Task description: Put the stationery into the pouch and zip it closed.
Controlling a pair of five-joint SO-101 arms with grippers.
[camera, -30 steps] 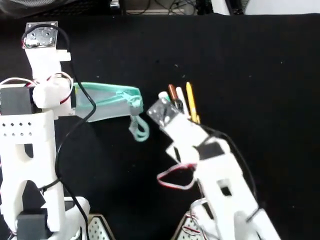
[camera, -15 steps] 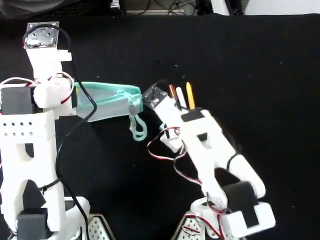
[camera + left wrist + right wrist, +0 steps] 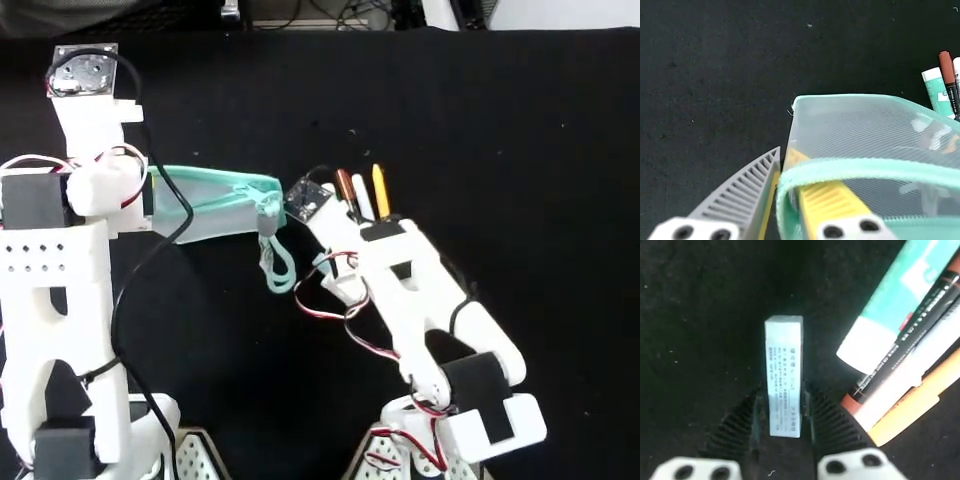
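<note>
- My left pincer (image 3: 784, 157) is clamped on the rim of the pouch (image 3: 865, 130), with the yellow finger inside the mouth, the grey finger outside and the mesh wall pinched between them
- The pouch lies with its long axis across the table (image 3: 500, 120); the held end is towards my left arm, and the zip end with its looped strap (image 3: 280, 262) is towards my right arm
- Through the mesh I can make out my own yellow finger; whether any stationery lies inside I cannot tell
- My right pincer (image 3: 782, 387) is narrowed onto a white eraser (image 3: 784, 355), one jaw pressed to each long side
- The eraser's long axis runs along my fingers, and its free end points away from the wrist
- Seen from above, this pincer sits just beside the pouch's zip end
- Near the eraser, out on the table, lie a glue stick (image 3: 895, 300), a brown marker (image 3: 345, 185), a white pen (image 3: 360, 197) and an orange pen (image 3: 380, 190) — side by side, roughly parallel, long axes pointing away from my bases
</note>
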